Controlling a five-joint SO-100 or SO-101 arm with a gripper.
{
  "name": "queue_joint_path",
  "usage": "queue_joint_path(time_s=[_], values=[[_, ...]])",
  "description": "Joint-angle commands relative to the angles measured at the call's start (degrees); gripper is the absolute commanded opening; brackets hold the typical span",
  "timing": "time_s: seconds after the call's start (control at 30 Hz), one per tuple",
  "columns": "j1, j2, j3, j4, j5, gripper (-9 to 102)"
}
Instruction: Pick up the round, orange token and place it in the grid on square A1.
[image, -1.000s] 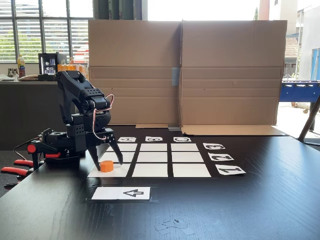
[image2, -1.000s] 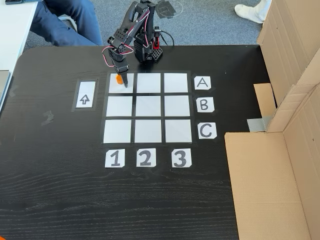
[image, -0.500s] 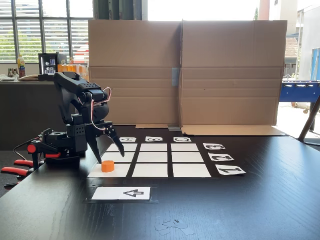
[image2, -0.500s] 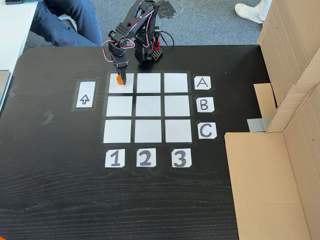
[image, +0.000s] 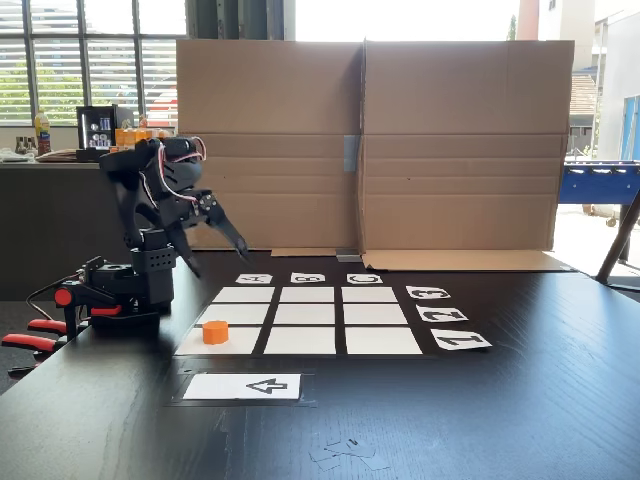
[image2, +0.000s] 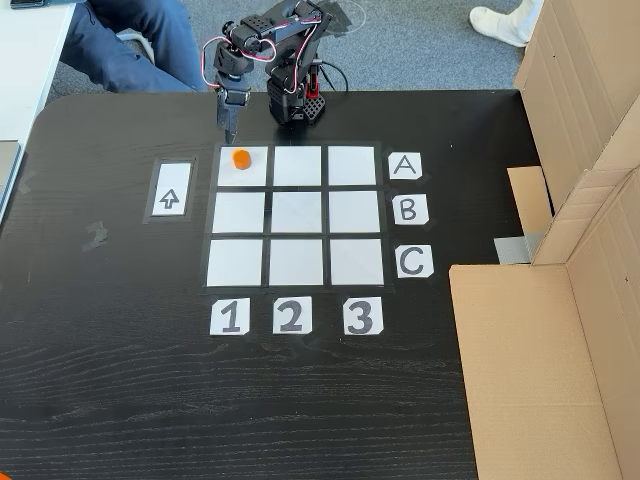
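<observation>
The token (image2: 240, 158) sits on square A1 (image2: 254, 172), by tags "A" and "1"; gripper (image: 217, 250) spread wide, empty.

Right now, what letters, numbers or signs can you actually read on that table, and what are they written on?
"A", "B", "C": white tags beside the grid.
"1", "2", "3": white tags below the grid.
Arrow sign, no words: white card left of the grid.
Distant shelf items: too small to read.

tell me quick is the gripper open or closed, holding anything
Gripper: open, holding nothing, raised clear of the token, which sits on square A1.
</observation>
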Motion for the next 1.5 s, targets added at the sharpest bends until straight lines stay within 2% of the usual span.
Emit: queue_joint_path(time_s=[0.0,0.27,0.47,0.63,0.77,1.23,1.47], values=[[4.0,3.7,-5.3,1.5,-0.4,31],[15.1,10.6,-12.3,3.0,-2.5,31],[28.3,17.6,-12.6,1.5,-6.2,31],[38.8,24.4,-8.2,-0.7,-7.5,32],[43.8,30.8,-0.7,-2.3,-7.7,32],[47.5,41.7,23.1,-4.5,-9.1,32],[47.5,42.5,30.2,-6.7,-10.6,27]])
